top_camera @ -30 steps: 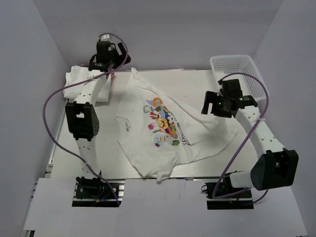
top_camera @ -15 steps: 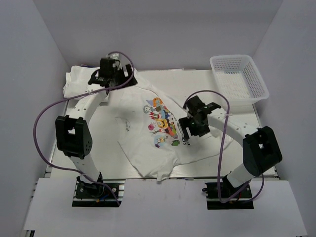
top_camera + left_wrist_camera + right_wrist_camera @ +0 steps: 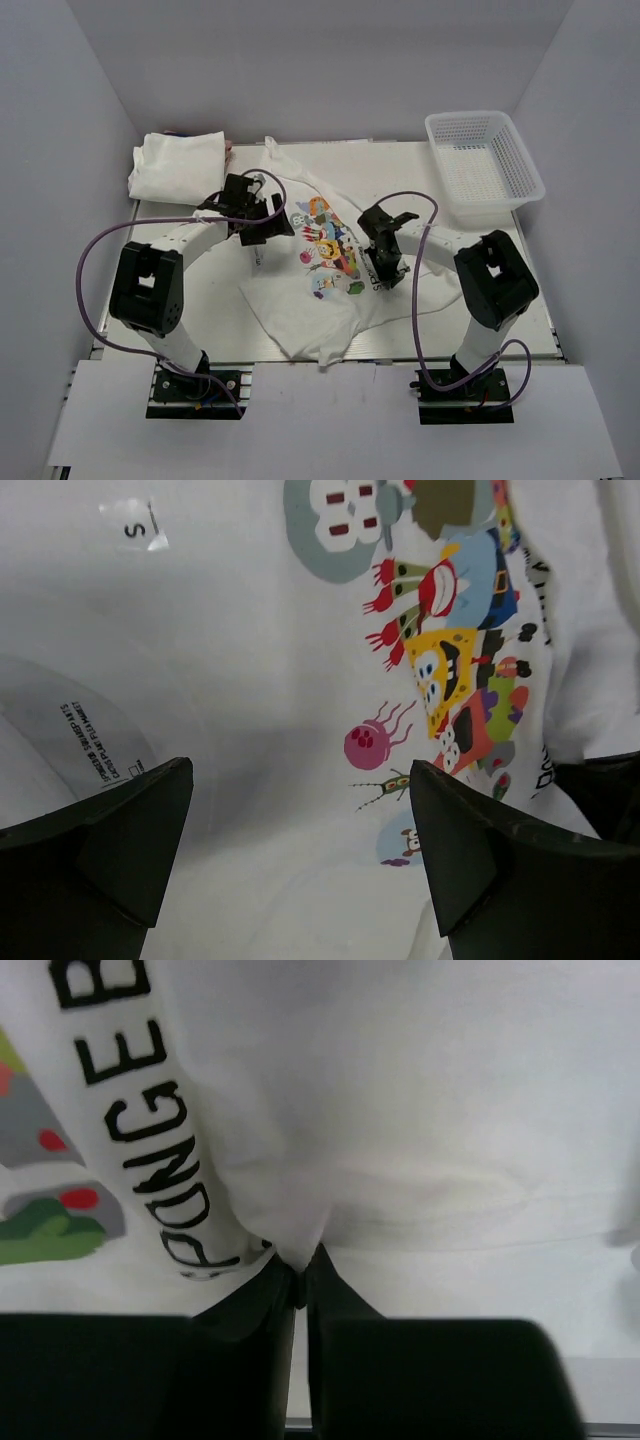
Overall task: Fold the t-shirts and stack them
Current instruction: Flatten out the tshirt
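The right gripper [image 3: 300, 1278] has its two dark fingers [image 3: 340, 1305] drawn almost together, and a small ridge of white cloth is pinched between their tips, so it grips the printed t-shirt [image 3: 300, 300] just beside the dark lettering [image 3: 140, 1130] that runs along the edge of the cartoon print [image 3: 450, 670]. The left gripper [image 3: 300, 770] stands wide apart, nothing between its fingers [image 3: 110, 850], and it hangs over the same shirt on the other side of the print, close to the collar, where a small size label [image 3: 135, 530] and printed care text show inside the neck (whether its tips touch the cloth cannot be told). From above, both arms bend inward toward the middle of the table [image 3: 215, 300], one gripper on each side of the print. The printed t-shirt lies spread out and rumpled, chest up, across the centre, a sleeve reaching the near edge. A second t-shirt [image 3: 178, 165], a plain white bundle, sits in the far left corner, well apart from the right gripper. A white mesh basket [image 3: 533, 175] stands at the far right corner. Purple cables [image 3: 95, 250] loop along each arm.
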Controlling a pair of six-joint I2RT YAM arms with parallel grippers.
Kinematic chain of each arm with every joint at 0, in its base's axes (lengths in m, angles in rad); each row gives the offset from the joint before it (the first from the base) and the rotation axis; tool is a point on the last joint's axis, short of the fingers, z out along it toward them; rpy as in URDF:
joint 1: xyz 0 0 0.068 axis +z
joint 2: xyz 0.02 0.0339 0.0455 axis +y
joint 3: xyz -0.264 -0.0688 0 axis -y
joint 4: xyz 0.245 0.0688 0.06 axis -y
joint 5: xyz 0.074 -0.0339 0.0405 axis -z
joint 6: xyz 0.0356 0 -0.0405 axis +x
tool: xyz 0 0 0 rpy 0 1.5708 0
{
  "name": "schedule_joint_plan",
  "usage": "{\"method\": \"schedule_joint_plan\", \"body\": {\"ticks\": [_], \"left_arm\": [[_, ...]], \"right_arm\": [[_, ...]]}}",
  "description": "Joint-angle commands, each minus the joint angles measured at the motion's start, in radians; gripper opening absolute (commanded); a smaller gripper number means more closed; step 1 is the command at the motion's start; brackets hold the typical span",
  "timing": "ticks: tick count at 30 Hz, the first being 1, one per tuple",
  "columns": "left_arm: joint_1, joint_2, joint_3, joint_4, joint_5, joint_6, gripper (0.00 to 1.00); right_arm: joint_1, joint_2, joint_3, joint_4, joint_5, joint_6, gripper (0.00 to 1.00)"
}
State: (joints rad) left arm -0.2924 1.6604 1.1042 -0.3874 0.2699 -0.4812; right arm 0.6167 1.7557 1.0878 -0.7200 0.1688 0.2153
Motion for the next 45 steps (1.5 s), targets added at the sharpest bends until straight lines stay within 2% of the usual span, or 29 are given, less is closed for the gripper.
{"method": "schedule_joint_plan", "body": {"ticks": [1, 3, 4, 9, 15, 16, 17, 19, 20, 21, 24, 28, 33, 35, 36, 37, 38, 39, 45], "left_arm": [[-0.013, -0.005, -0.007, 0.013, -0.024, -0.023, 1.0], [-0.013, -0.005, -0.033, -0.021, -0.07, -0.023, 1.0], [-0.013, 0.005, -0.033, -0.033, -0.111, -0.023, 1.0], [-0.013, 0.079, -0.009, -0.183, -0.264, -0.023, 1.0], [-0.004, 0.141, 0.002, -0.24, -0.35, -0.004, 1.0], [-0.004, 0.153, 0.002, -0.249, -0.368, -0.004, 1.0], [-0.004, 0.163, 0.014, -0.263, -0.383, 0.006, 1.0], [-0.004, 0.179, 0.041, -0.283, -0.425, 0.006, 1.0], [0.005, 0.188, 0.055, -0.325, -0.442, 0.006, 1.0], [0.006, 0.202, 0.066, -0.343, -0.46, 0.006, 1.0], [0.006, 0.211, 0.091, -0.38, -0.55, 0.015, 1.0], [0.006, 0.242, 0.14, -0.389, -0.574, 0.03, 1.0], [0.006, 0.23, 0.149, -0.369, -0.555, 0.039, 1.0], [0.006, 0.217, 0.14, -0.369, -0.555, 0.039, 1.0], [0.006, 0.207, 0.14, -0.369, -0.564, 0.039, 1.0], [0.006, 0.197, 0.14, -0.369, -0.564, 0.039, 1.0], [0.006, 0.197, 0.129, -0.369, -0.574, 0.039, 1.0], [0.006, 0.197, 0.129, -0.369, -0.574, 0.039, 1.0], [0.015, 0.176, 0.105, -0.36, -0.583, 0.058, 1.0]], "right_arm": [[-0.005, -0.002, 0.067, 0.03, 0.081, 0.028, 0.07], [-0.006, -0.033, 0.083, -0.008, 0.104, 0.032, 0.0], [-0.006, -0.038, 0.118, -0.019, 0.118, 0.026, 0.0], [-0.028, -0.035, 0.222, -0.125, 0.175, -0.002, 0.0], [-0.049, -0.036, 0.271, -0.19, 0.12, -0.111, 0.06], [-0.045, -0.039, 0.246, -0.19, 0.1, -0.132, 0.09], [-0.038, -0.041, 0.235, -0.193, 0.018, -0.21, 0.19], [-0.038, -0.05, 0.189, -0.187, -0.043, -0.241, 0.33], [-0.041, -0.056, 0.179, -0.177, -0.072, -0.249, 0.44], [-0.043, -0.062, 0.173, -0.177, -0.142, -0.263, 0.47], [-0.037, -0.079, 0.147, -0.144, -0.193, -0.26, 0.54], [-0.041, -0.061, 0.17, -0.056, -0.181, -0.264, 0.59], [-0.043, 0.007, 0.175, 0.022, -0.173, -0.275, 0.59], [-0.043, 0.019, 0.181, 0.046, -0.101, -0.258, 0.59], [-0.046, 0.024, 0.175, 0.051, -0.075, -0.255, 0.56], [-0.048, 0.03, 0.176, 0.069, -0.051, -0.228, 0.39], [-0.049, 0.03, 0.182, 0.071, -0.046, -0.223, 0.31], [-0.051, 0.031, 0.187, 0.07, -0.04, -0.223, 0.28], [-0.054, 0.019, 0.156, 0.036, -0.02, -0.228, 0.31]]}}
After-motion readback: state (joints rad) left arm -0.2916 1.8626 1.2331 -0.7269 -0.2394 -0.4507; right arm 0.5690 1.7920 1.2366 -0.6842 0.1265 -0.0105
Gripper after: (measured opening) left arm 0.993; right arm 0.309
